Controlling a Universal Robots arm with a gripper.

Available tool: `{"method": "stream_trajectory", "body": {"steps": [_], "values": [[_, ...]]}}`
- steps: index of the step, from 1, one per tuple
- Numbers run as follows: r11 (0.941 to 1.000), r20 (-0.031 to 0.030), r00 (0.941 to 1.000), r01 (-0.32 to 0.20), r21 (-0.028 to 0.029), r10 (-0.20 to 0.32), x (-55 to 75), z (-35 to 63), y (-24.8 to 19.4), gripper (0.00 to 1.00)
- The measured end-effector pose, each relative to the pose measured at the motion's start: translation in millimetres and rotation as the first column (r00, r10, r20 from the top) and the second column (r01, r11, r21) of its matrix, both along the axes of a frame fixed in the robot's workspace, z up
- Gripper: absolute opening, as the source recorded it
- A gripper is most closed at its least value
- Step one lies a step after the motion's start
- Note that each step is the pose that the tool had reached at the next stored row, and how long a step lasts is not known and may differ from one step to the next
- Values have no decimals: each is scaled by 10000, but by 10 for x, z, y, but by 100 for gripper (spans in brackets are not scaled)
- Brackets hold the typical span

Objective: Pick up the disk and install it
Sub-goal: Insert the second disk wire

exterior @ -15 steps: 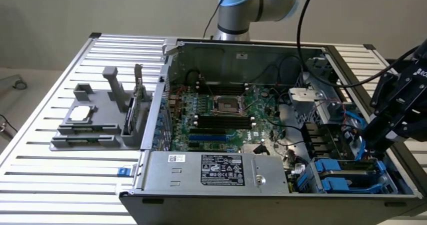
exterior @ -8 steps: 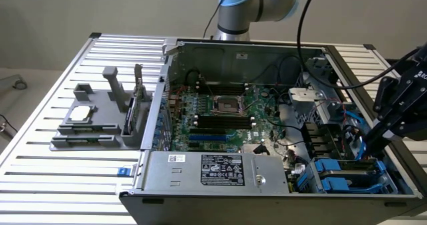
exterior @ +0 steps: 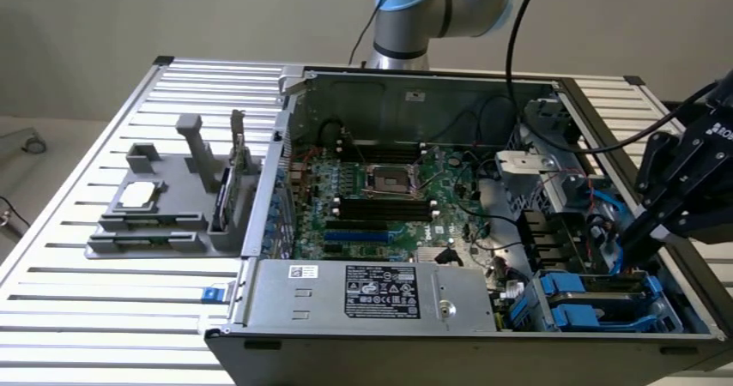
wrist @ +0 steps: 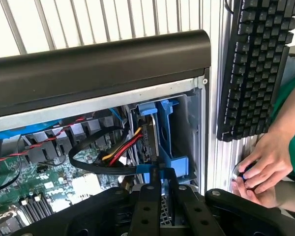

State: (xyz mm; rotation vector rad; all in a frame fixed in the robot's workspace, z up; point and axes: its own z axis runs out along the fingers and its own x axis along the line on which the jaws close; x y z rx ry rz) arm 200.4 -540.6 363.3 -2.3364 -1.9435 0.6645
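One disk (wrist: 150, 140) stands on edge in its blue carrier (wrist: 169, 128) at the corner drive bay of the open computer case (exterior: 401, 90), its long axis running straight away from the gripper (wrist: 160, 189). The gripper sits directly behind the near end of the disk, in line with it, and its fingers (wrist: 148, 199) are drawn in narrow on the blue tab at that end, so the disk looks held by its near edge. Whether the disk is fully seated in the bay cannot be told. In the exterior view the gripper (exterior: 627, 247) reaches down into the case's corner on that view's right, above the blue bay (exterior: 602, 300). Red, yellow and black cables (wrist: 113, 155) loop just beside the disk, over the motherboard (exterior: 378, 206). Outside the case, a keyboard (wrist: 255, 69) lies on the slatted surface (exterior: 115, 309), and a person's hand (wrist: 263, 164) rests near it, well apart from the gripper.
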Motion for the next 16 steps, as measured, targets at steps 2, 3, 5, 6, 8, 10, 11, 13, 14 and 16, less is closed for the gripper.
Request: {"method": "stream_trajectory", "body": {"steps": [2, 3, 5, 6, 8, 10, 11, 13, 14, 16], "values": [[10000, 0, 10000, -1, 70, 1, -64, 18, 0, 16], [9999, 2, 10000, -1, 108, 1, -96, 25, 0, 16], [9998, 11, 10000, 0, 193, 0, -162, 30, -1, 15], [9997, 21, 10000, -1, 249, 0, -190, 30, -1, 15], [9993, 45, 10000, -2, 372, 0, -217, 30, -2, 10], [9990, 60, 10000, -3, 450, 0, -243, 29, -1, 10], [9989, 65, 10000, -3, 469, 0, -252, 29, -2, 10], [9988, 67, 10000, -5, 486, 1, -255, 29, -2, 10], [9988, 68, 10000, -6, 488, 3, -255, 29, -2, 10], [9988, 76, 10000, -7, 486, 3, -259, 31, -2, 10]]}}
